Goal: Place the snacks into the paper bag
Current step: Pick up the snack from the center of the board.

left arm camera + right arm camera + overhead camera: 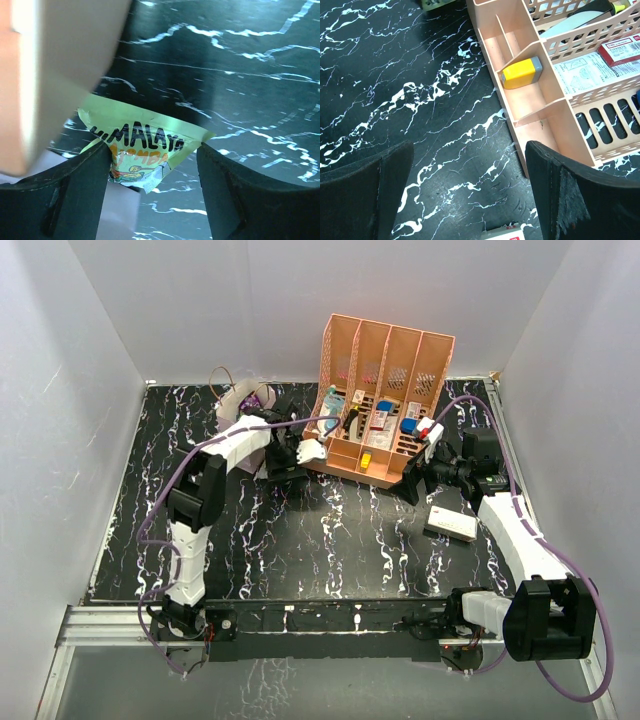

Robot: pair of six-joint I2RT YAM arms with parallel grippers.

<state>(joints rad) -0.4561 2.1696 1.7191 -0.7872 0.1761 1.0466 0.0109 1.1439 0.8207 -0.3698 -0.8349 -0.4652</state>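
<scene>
My left gripper (152, 150) is shut on a green snack packet (145, 137) printed "HIMALAYA", pinched by its edges between wide-set fingers above the black marbled table. In the top view this gripper (283, 462) hangs just left of the peach rack (385, 370). The pale lilac paper bag (238, 405) stands behind the left arm with a purple wrapper (254, 400) showing at its mouth. A pale lilac surface (117, 215) lies under the packet; I cannot tell whether it is the bag. My right gripper (470, 160) is open and empty over the table, by the rack's front right corner (415, 480).
The peach slotted rack (540, 100) holds bottles, cartons and a yellow item (520, 72). A white rectangular box (450, 523) lies on the table right of centre, its edge in the right wrist view (502, 234). White walls enclose the table.
</scene>
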